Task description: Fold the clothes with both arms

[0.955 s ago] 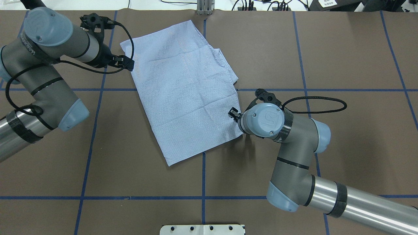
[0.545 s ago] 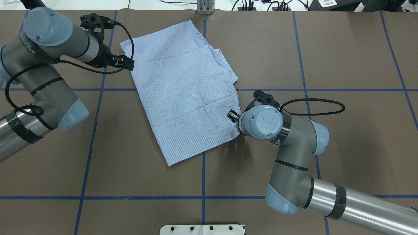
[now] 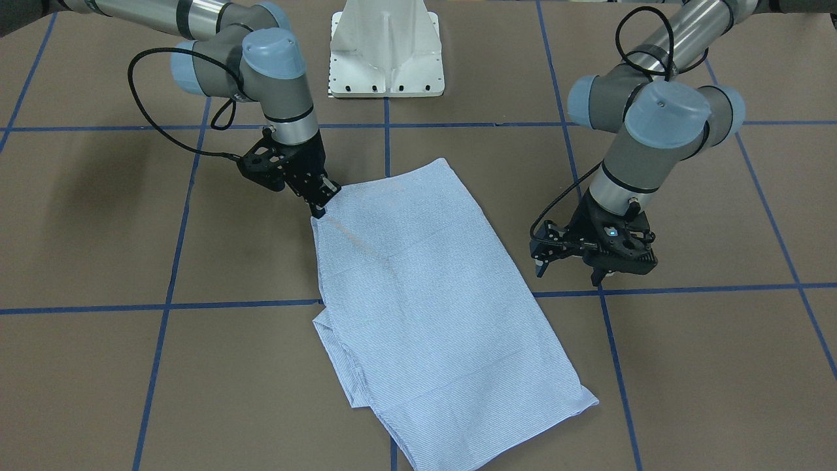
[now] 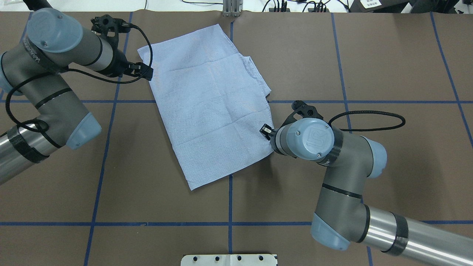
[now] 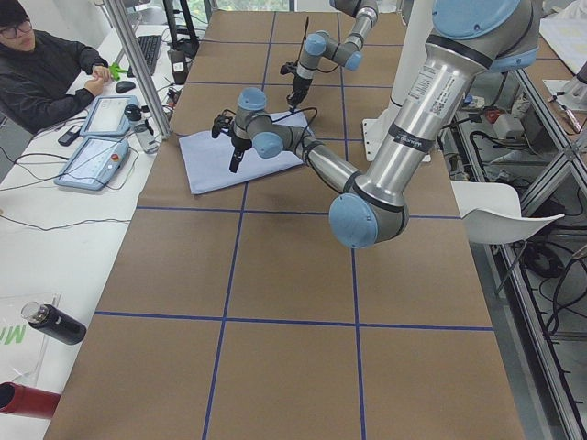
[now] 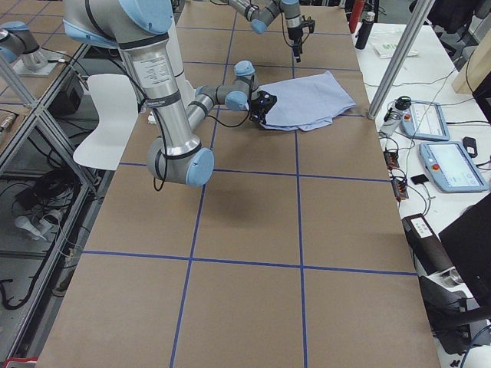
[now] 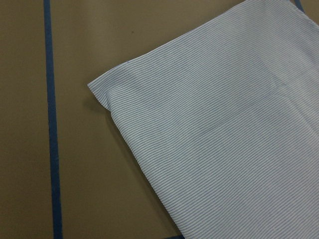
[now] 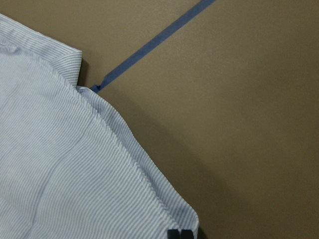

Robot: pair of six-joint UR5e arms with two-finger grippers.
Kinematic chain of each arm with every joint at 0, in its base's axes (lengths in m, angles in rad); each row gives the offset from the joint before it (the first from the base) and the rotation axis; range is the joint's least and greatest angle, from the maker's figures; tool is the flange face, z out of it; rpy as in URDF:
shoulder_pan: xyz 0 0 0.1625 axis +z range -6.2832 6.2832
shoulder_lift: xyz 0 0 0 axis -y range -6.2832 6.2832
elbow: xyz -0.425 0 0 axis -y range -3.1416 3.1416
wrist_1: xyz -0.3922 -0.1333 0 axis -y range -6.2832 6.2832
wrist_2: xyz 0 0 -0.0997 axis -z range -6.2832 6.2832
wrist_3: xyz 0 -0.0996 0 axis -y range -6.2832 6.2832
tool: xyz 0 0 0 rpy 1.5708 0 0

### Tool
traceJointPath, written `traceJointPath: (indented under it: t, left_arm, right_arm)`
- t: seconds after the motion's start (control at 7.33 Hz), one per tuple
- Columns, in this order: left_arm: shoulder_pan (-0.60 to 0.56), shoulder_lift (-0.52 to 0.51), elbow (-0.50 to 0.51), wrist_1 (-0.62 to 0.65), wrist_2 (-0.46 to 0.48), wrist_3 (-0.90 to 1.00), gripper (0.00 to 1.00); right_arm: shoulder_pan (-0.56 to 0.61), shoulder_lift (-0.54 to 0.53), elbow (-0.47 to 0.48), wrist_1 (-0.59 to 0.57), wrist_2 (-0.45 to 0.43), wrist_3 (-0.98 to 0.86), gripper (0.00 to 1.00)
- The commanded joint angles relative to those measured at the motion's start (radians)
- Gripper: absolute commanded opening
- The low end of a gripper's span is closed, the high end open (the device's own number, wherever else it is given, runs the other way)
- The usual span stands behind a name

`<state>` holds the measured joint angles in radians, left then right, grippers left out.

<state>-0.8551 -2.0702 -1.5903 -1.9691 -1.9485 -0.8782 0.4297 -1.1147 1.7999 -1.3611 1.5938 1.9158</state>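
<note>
On the brown tabletop (image 4: 332, 55) lies the folded striped shirt (image 4: 210, 103). Beside its edge, the front view shows left pincer (image 3: 567, 271) spread, empty; right pincer (image 3: 319, 204) pinches its edge. "UR" marks right arm's cap (image 4: 314, 137).

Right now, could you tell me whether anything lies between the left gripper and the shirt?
Nothing visible does: only a narrow strip of bare table separates the left gripper from the shirt.

Brown table (image 4: 155, 199) with blue lines (image 4: 147, 224). Front view: white stand (image 3: 387, 52) at 12 o'clock. Left view: a person (image 5: 41, 69) sitting at 10 o'clock.
</note>
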Motion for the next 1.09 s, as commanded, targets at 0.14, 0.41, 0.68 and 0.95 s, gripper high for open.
traceJointPath:
  t: [0.14, 0.41, 0.68, 0.95]
  left_arm:
    - [0.030, -0.001, -0.017, 0.001, -0.001, -0.007, 1.00]
    - [0.054, -0.001, -0.034, 0.001, -0.001, -0.039, 1.00]
    - [0.119, 0.027, -0.115, 0.004, -0.003, -0.155, 1.00]
    - [0.212, 0.137, -0.264, 0.000, 0.011, -0.290, 1.00]
  right_arm:
    - [-0.141, -0.048, 0.173, -0.122, -0.072, 0.086, 0.00]
    - [-0.166, -0.051, 0.177, -0.124, -0.100, 0.088, 0.00]
    - [-0.163, -0.065, 0.179, -0.130, -0.110, 0.057, 1.00]
    - [-0.132, -0.062, 0.190, -0.134, -0.097, -0.091, 1.00]
